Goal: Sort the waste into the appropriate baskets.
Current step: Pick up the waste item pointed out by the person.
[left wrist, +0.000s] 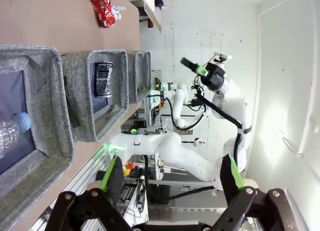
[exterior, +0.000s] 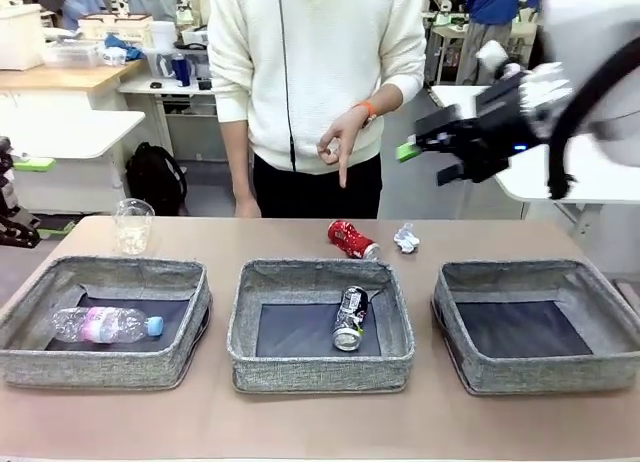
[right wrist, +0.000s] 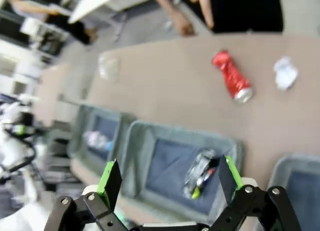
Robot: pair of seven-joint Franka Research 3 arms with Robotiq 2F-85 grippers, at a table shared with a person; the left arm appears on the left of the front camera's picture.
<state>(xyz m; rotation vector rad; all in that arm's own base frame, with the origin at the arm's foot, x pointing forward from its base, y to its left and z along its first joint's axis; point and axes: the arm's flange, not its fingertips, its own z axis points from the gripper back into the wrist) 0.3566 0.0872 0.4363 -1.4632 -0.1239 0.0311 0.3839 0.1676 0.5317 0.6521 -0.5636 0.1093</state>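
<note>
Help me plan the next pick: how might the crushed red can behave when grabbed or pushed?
The crushed red can lies on its side on the table, so a push may roll it, unevenly given its dents. Being crumpled, it is probably light and would squash further.

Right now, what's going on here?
Sorting is partway done. The bottle lies in the left basket, a dark can in the middle basket. The red can, paper wad and cup sit on the table. The person's hand points down toward the red can. The left gripper and right gripper hang empty, jaws open.
</note>
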